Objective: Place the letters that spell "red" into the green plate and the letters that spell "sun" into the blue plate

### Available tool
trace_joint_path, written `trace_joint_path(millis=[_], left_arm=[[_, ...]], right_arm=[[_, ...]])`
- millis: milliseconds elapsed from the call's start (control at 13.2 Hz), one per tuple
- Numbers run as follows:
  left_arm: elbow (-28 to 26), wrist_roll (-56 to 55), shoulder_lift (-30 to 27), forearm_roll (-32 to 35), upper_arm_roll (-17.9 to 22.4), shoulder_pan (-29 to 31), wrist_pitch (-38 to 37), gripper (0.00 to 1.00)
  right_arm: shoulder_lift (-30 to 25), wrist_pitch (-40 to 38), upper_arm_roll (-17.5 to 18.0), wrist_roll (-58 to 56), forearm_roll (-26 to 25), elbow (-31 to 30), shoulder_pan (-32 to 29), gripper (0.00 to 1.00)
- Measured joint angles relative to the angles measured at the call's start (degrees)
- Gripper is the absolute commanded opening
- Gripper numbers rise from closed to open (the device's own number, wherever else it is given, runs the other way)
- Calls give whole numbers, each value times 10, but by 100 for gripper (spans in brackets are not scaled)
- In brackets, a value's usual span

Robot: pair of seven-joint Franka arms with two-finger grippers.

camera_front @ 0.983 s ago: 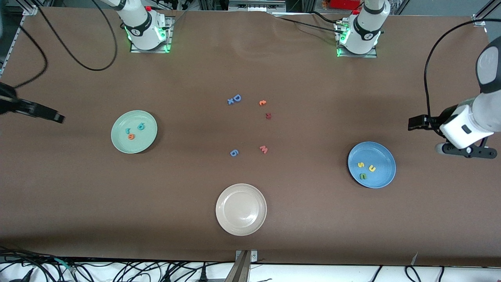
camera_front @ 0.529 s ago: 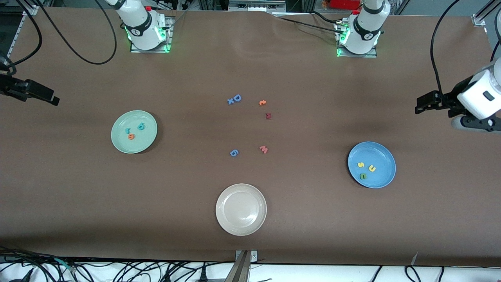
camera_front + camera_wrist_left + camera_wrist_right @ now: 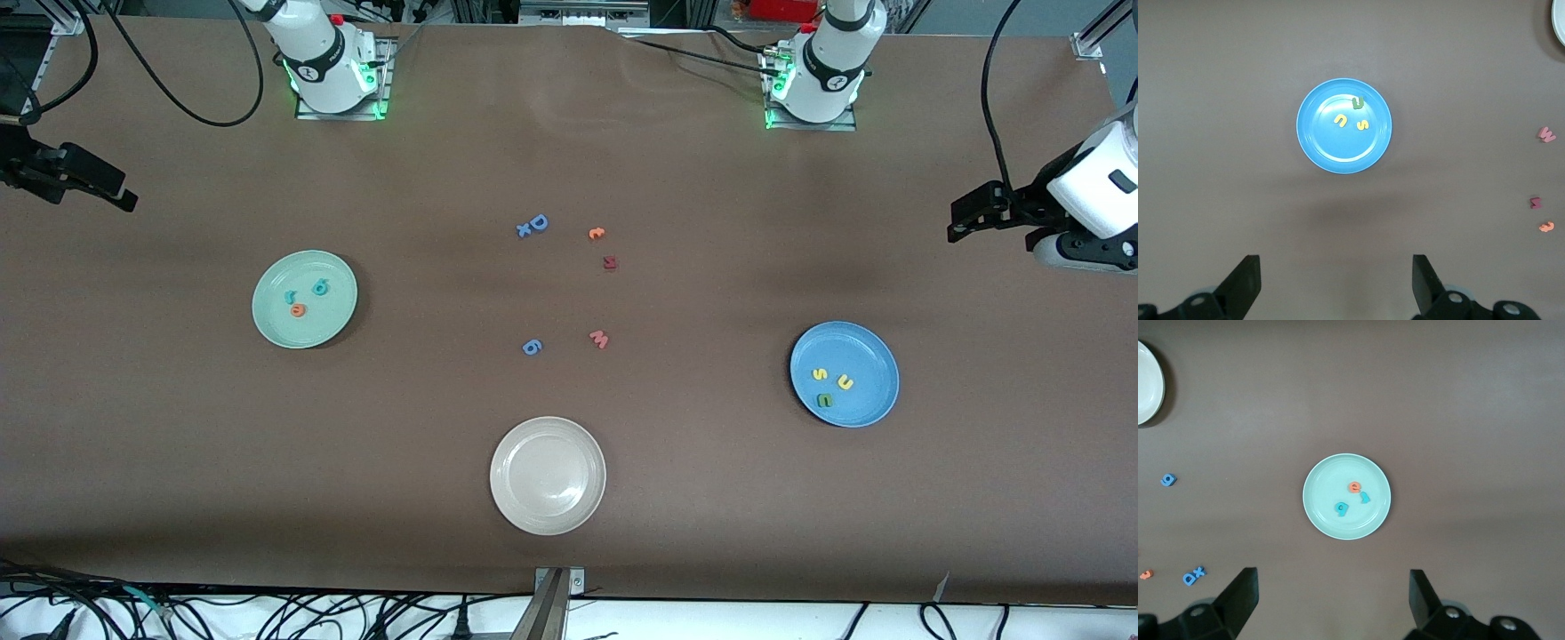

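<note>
The green plate (image 3: 331, 322) lies toward the right arm's end of the table and holds a teal "r" (image 3: 290, 297), an orange "e" (image 3: 298, 310) and a teal "d" (image 3: 320, 287). Toward the left arm's end, the blue plate (image 3: 869, 351) holds a yellow "s" (image 3: 819, 373), a yellow "u" (image 3: 845, 382) and a green "n" (image 3: 824, 400). My left gripper (image 3: 1336, 283) hangs open and empty high over bare table beside the blue plate (image 3: 1328, 147). My right gripper (image 3: 1331, 600) is open and empty too, high over bare table beside the green plate (image 3: 1328, 483).
A cream-white plate (image 3: 548, 526) sits near the front edge at mid-table. Loose letters lie in the middle: a blue "D" with an "x" (image 3: 533, 224), an orange letter (image 3: 597, 233), a dark red letter (image 3: 610, 262), a pink "w" (image 3: 599, 339) and a periwinkle "6" (image 3: 531, 347).
Both arms have drawn back from the plates toward the table's ends and the bases' side. Both grippers stay open. No letter or plate has moved.
</note>
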Motion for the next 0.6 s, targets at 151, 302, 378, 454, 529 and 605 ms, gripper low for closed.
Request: trace_joint_path(millis=[151,302,378,454,529,605], left_arm=[[-2,0,0,0,0,0,0,100],[-3,0,-1,0,0,-1,1,100],[-3,0,-2,0,0,-1,1,100],[-3,0,-3,0,0,-1,1,100],[-4,0,-4,0,0,-1,1,100],[-4,0,-4,0,0,-1,1,100]], right_arm=[[-1,-5,5,0,-4,-1,0,100],[-1,-6,6,0,-5,-4,1,100],[-1,-7,7,0,-5,-4,1,100],[-1,-7,7,-1,-5,-5,1,100],[-1,-8,7,-1,-5,-5,1,100],[-1,-10,7,-1,-5,-5,1,100]])
